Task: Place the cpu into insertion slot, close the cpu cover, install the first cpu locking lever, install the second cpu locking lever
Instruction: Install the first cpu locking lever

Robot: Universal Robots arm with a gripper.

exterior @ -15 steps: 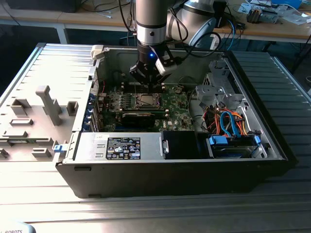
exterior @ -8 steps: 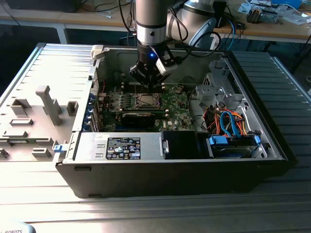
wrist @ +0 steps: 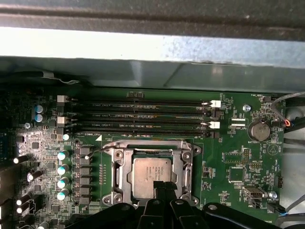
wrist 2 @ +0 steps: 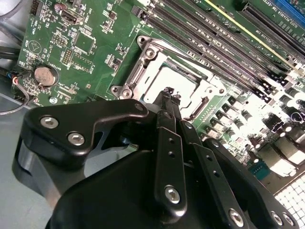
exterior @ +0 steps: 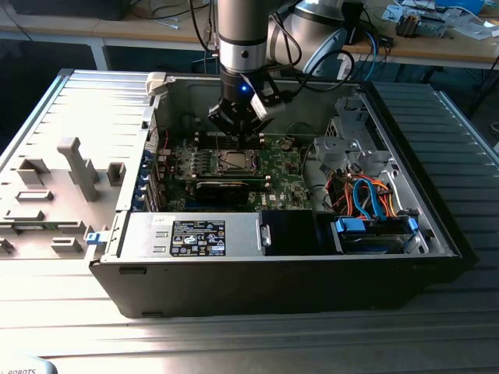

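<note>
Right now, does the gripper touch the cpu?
Cannot tell. In the first wrist view the gripper overlaps the near edge of the cpu, seated in the insertion slot, but neither contact nor gap shows plainly.

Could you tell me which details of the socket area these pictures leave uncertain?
- Lower edge of the cpu and cpu cover: hidden behind the claw in the first wrist view.
- Locking levers: too thin to tell whether latched, both wrist views.
- Insertion slot: too small in the exterior view.

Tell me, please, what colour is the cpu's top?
Dull silver-grey; the cpu shows best in the first wrist view.
</note>
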